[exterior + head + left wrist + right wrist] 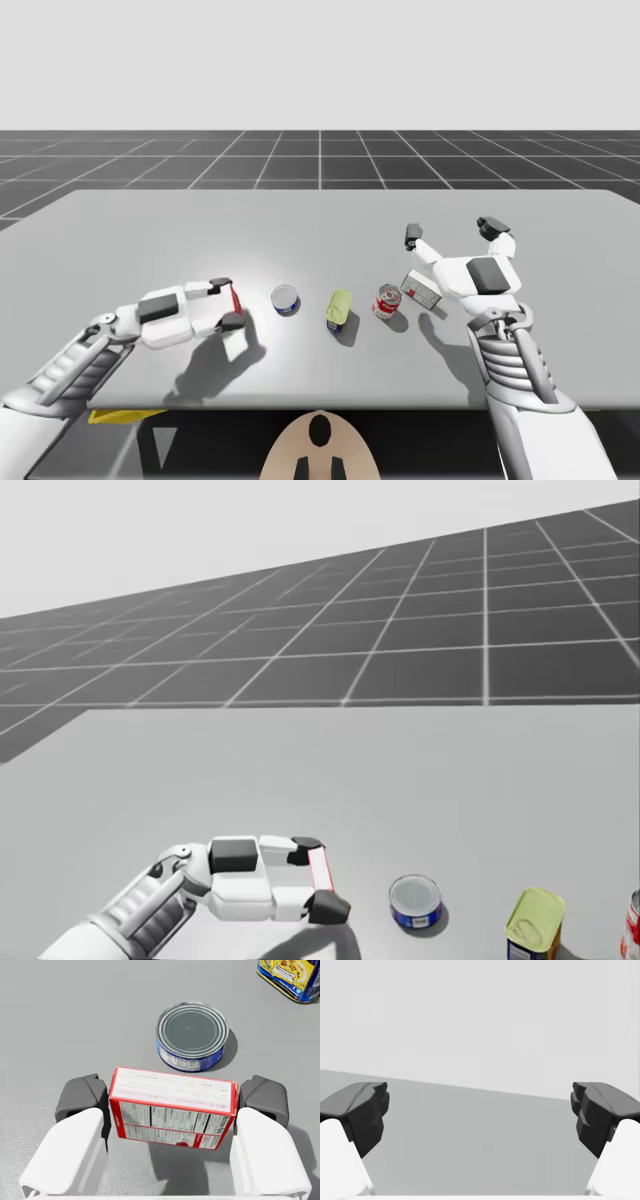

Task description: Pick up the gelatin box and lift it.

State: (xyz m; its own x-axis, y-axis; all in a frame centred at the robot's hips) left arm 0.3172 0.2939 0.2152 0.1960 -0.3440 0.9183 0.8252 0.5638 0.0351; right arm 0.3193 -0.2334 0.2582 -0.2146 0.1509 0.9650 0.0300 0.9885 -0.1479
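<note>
The gelatin box is small, red-edged, with white printed faces. My left gripper is shut on it, one dark pad against each end. In the high view the box hangs a little above the grey table at the left, held in my left gripper, with a shadow beneath. The head view shows the box edge-on in that gripper. My right gripper stands open at the right, raised, with nothing between its fingers.
Just ahead of the held box stands a short blue can with a grey lid. To its right in the high view are a yellow-lidded blue tin, a red and white can and a small white box beside my right arm.
</note>
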